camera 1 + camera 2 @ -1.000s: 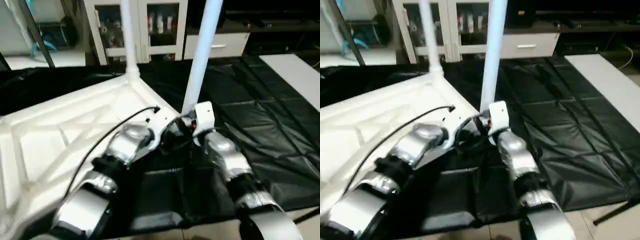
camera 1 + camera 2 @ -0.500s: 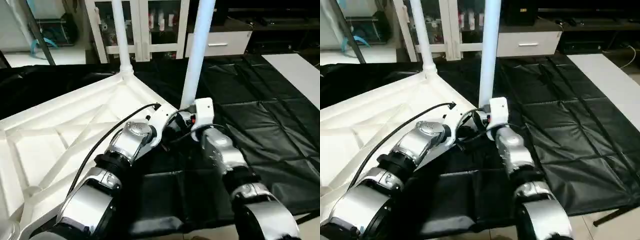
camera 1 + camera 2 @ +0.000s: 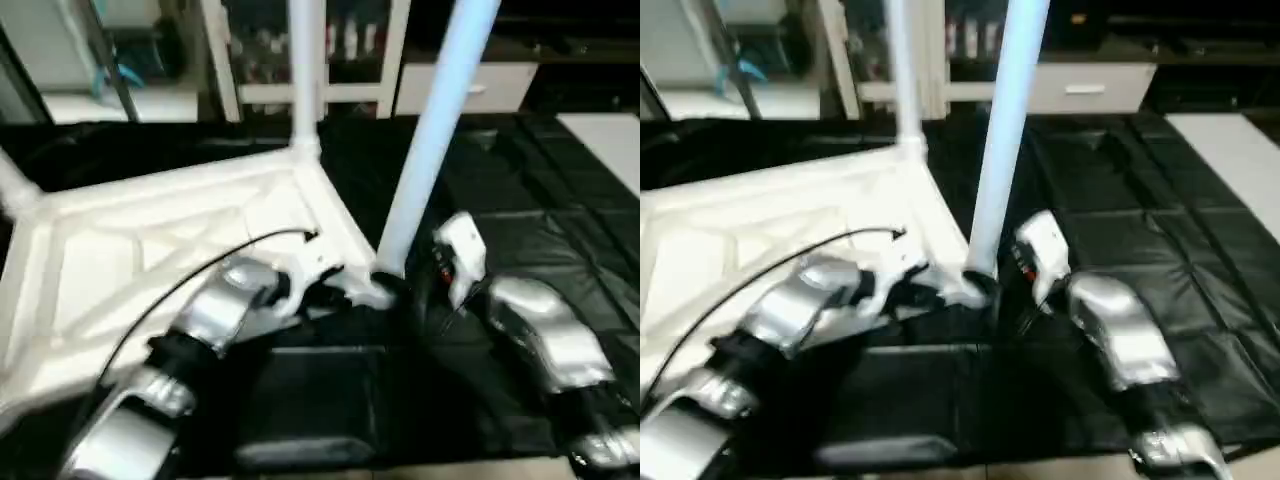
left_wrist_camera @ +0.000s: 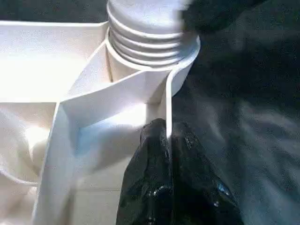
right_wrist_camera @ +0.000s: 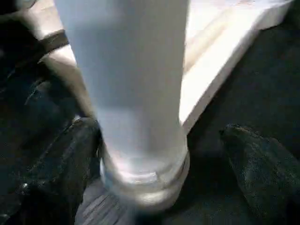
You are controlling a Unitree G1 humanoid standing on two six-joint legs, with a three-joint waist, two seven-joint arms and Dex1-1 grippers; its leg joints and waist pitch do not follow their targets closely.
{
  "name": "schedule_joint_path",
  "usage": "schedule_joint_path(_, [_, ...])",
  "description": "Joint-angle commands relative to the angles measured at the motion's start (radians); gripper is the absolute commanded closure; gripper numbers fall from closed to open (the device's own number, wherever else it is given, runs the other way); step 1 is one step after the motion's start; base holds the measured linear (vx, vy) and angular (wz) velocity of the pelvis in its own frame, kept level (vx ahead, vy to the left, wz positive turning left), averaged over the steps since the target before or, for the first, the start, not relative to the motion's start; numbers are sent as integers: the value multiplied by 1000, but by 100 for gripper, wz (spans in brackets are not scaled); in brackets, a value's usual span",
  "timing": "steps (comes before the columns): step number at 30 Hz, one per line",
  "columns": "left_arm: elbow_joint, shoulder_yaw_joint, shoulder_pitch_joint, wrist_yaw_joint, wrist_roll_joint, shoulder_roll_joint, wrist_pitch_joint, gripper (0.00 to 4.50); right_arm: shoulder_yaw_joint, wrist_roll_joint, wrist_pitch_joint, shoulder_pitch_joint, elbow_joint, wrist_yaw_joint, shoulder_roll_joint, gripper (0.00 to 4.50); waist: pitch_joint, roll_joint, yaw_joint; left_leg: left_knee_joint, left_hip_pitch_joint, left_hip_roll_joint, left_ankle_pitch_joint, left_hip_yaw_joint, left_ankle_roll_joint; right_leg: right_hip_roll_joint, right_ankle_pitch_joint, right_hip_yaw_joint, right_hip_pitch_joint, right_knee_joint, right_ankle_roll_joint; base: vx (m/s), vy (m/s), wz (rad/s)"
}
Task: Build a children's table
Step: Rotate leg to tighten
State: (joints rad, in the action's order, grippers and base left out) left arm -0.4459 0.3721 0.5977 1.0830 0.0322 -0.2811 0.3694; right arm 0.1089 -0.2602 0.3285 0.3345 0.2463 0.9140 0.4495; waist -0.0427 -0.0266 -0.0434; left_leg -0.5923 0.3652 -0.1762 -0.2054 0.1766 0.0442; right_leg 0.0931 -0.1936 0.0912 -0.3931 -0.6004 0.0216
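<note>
- The children's table (image 3: 170, 250) lies upside down on the black-covered desk (image 3: 560, 210), ribbed underside up. I take the near corner socket (image 3: 375, 292) as my landmark.
- A leg (image 3: 430, 150) stands upright in that socket; a second leg (image 3: 303, 70) rises from the corner behind it, and a third stub shows at the far left corner (image 3: 15, 190).
- My left gripper (image 4: 171, 140) has its fingers pinched together on the thin rim wall (image 4: 166, 103) just beside the socket.
- My right gripper (image 5: 159, 136) has its fingers (image 5: 262, 159) spread wide, one on each side of the leg's base (image 5: 145, 178), apart from the tube.
- I judge the whole thing light, hollow plastic: stiff along the ribs, yet smooth and slippery on the tube, and the rim wall may flex under a pinch.
- I would take the leg low, near the socket, where it is widest and levers least; the top is best held by a rim or rib.
- Hard to read: both leg tops are cut off, my forearms cover the near edge of the top, and I cannot tell whether the threaded collar (image 4: 150, 35) is fully seated.
</note>
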Motion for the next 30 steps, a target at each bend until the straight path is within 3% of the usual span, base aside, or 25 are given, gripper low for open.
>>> schedule_joint_path(1, [5, 23, -15, 55, -19, -11, 7, 450, 5, -19, 41, -6, -37, 42, 26, 8, 54, 20, 0, 69, -5, -62, -108, -15, -118, 67, -133, -58, 51, 67, 232, 0, 0, 0])
schedule_joint_path(5, [1, 15, -9, 62, -22, -19, 7, 450, 15, -12, 37, -3, -24, 58, 36, 8, 54, 19, 3, 67, -4, -59, -119, -14, -97, 68, -156, -57, 49, 70, 232, 0, 0, 0])
schedule_joint_path(11, [4, 15, -11, 59, -22, -19, 16, 450, 6, -7, 18, 28, 23, 42, 4, 8, 58, 19, 1, 64, -2, -57, -90, -15, -101, 69, -109, -56, 52, 63, 244, 0, 0, 0])
schedule_joint_path(20, [7, 11, -12, 51, -20, -24, 27, 450, 18, -7, -3, 53, 65, 63, -19, 89, 58, 21, -6, 61, -4, -58, -82, -15, -108, 70, -98, -55, 53, 59, 251, 0, 0, 0])
schedule_joint_path(27, [-1, 10, -7, 54, -17, -31, 23, 450, 32, 1, -6, 47, 68, 103, -4, 141, 59, 29, -6, 59, -3, -57, -66, -14, -113, 70, -88, -56, 54, 56, 248, 0, 0, 0])
schedule_joint_path(29, [-5, 9, -7, 40, -13, -25, 25, 450, 34, 3, -10, 49, 80, 116, -1, 169, 59, 27, -7, 58, -3, -57, -65, -14, -114, 70, -95, -56, 53, 56, 248, 0, 0, 0])
schedule_joint_path(30, [0, 5, -8, 35, -18, -20, 30, 450, 37, 5, -12, 50, 84, 120, -1, 169, 59, 33, -8, 58, -2, -57, -72, -15, -112, 71, -109, -55, 53, 56, 248, 0, 0, 0])
